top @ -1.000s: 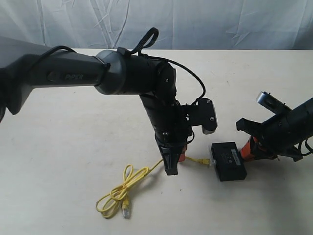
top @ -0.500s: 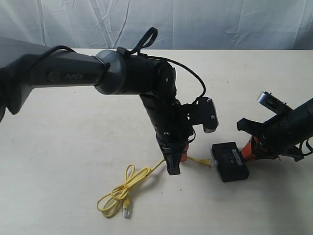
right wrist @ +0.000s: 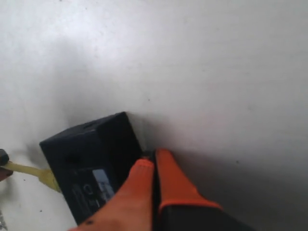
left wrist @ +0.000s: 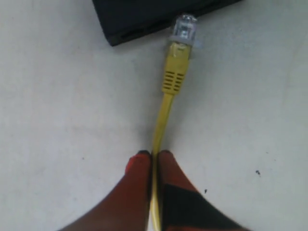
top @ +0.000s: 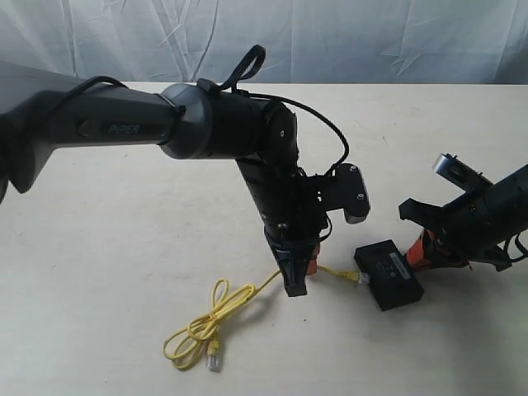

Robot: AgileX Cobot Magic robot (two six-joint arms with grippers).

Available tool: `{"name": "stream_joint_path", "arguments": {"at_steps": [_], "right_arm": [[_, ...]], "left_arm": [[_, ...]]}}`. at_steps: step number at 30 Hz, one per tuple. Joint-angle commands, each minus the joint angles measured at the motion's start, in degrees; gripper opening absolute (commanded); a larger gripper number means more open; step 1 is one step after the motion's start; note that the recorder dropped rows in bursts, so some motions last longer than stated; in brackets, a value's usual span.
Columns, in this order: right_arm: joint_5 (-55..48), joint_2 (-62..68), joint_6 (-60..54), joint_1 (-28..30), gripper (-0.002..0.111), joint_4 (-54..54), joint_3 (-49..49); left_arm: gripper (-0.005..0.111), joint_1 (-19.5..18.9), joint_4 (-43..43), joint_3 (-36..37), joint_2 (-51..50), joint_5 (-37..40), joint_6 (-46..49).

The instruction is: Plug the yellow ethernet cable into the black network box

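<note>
Yellow ethernet cable lies in loose loops on the pale table at the left. It runs rightward to the left gripper, whose orange fingers are clamped on the cord just behind its clear plug. That plug meets the near side of the black network box, seated or not I cannot tell, and the right gripper, fingers pressed together, has its tips against the box's far end.
</note>
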State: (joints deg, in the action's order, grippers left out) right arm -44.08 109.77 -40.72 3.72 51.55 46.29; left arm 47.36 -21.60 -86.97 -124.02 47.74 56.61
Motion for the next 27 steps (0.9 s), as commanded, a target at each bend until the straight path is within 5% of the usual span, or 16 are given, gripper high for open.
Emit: {"name": "stream_joint_path", "arguments": {"at_steps": [1,13,19,27], "right_arm": [[0.81,-0.49,-0.62,0.18,-0.001,0.53,-0.27],[3.95,-4.03,1.76,0.18,-0.001,0.07,-0.27],[3.95,-4.03,1.76,0.18,-0.001,0.07,-0.27],[3.95,-4.03,1.76,0.18,-0.001,0.07,-0.27]], "left_arm": [[0.000,0.02,3.30,-0.01,2.71,1.09,-2.99],[0.000,-1.79,2.43,-0.01,2.06,3.60,-4.15],[0.036,-1.79,2.07,-0.01,2.06,3.16,-4.15],[0.036,-1.55,-3.65,-0.01,2.06,-1.70,-0.91]]}}
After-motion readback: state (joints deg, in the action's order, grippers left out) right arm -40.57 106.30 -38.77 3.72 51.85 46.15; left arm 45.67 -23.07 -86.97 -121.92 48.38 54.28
